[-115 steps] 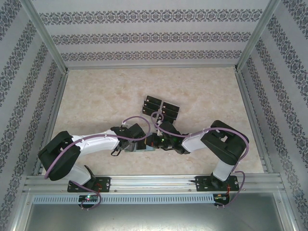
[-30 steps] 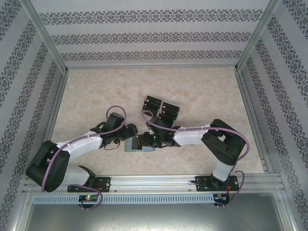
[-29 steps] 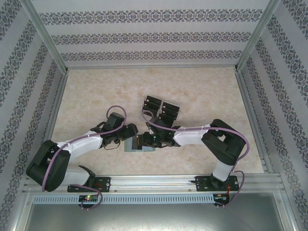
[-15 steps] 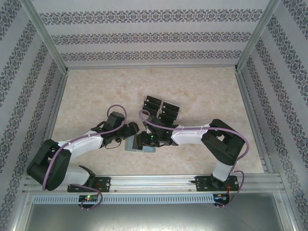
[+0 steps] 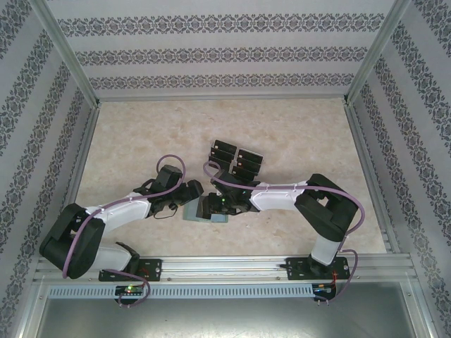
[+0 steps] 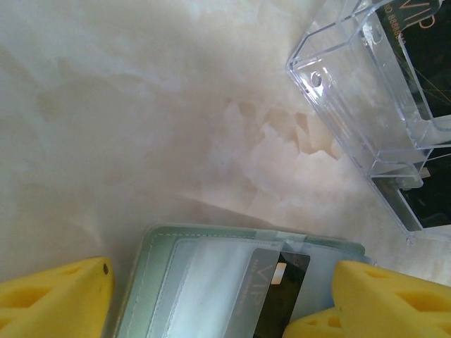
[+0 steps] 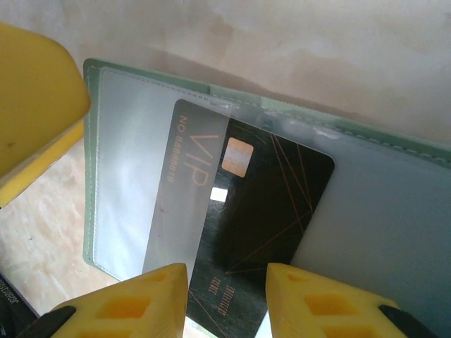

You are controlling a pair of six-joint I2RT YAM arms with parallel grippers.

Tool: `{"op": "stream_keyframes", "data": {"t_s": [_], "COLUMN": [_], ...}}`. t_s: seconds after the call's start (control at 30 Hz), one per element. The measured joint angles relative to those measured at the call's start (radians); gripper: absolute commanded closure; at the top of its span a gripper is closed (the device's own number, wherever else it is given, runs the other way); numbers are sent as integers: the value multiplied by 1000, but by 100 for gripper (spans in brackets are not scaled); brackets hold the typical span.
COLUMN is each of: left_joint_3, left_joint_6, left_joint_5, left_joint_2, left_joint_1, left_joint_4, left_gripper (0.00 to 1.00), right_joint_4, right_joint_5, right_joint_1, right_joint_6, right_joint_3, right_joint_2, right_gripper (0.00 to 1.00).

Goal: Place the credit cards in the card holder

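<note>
Near the front of the counter (image 5: pixel 127 141), the card holder (image 5: pixel 192 213) is lying open. Right claw (image 7: pixel 225 303) is part open over a credit card (image 7: pixel 261 211) at its 6 o'clock end. In that wrist view the card's long axis is running 6 to 12, with its 9 o'clock edge sitting under the pocket film. Remaining travel, by judgement, is heading toward 9 o'clock. Left claw (image 6: pixel 218 299) is standing open astride the holder.

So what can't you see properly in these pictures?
Top view: the spare cards are too small to count; the right arm covers part of the card holder.
Right wrist view: the near end of the card is hidden by the right end effector and the bottom edge.
Left wrist view: the bottom edge cuts off the left end effector, so its grip is unclear.
</note>
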Motion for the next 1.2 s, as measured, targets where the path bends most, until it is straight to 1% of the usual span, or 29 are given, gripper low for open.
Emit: {"op": "stream_keyframes", "data": {"t_s": [0.2,0.47,1.2], "left_joint_3": [0,0,0], "left_joint_6": [0,0,0], "left_joint_5": [0,0,5], "left_joint_2": [0,9,16], "left_joint_1": [0,0,0], "left_joint_4": [0,1,4], "left_gripper": [19,19,19], "right_joint_4": [-3,-31,-36], "right_joint_5": [11,45,40], "right_joint_1": [0,0,0], "right_joint_6": [0,-15,-19], "right_joint_3": [0,0,6], "right_joint_2": [-8,-98,-24], "right_gripper": [64,64,64]}}
